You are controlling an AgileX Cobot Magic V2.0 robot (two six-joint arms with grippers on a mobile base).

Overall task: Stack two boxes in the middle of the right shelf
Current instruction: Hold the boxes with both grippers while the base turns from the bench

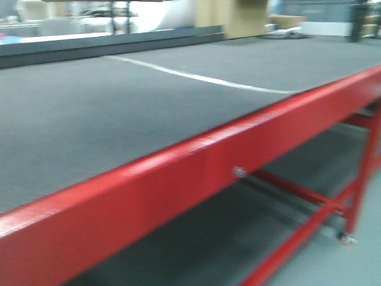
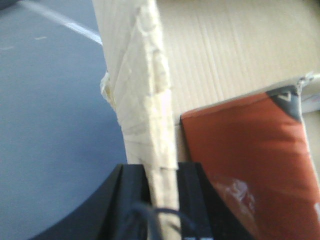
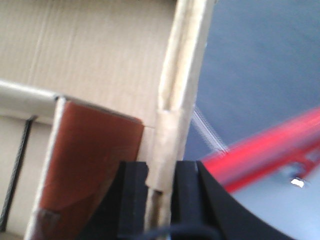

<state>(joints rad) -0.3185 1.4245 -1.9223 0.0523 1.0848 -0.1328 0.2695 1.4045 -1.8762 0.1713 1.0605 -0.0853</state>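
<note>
Brown corrugated carton [image 2: 225, 50], ragged pale wall edges, hung by red-framed grey table [image 1: 119, 107]. Jaws of left gripper [image 2: 162, 175] pinched one wall; right gripper [image 3: 161, 172] clamped another. One carton per wrist view, whether same unclear. One red-brown item [image 2: 245, 160] inside.

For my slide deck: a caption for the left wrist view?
Left gripper shut on a wall edge of the cardboard box, grey tabletop beyond.

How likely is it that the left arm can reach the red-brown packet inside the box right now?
Probably not. The left pincer is shut on a wall of the box, so it is occupied, though the red-brown packet lies just beside it. The right pincer grips a carton wall too, equally busy.
</note>
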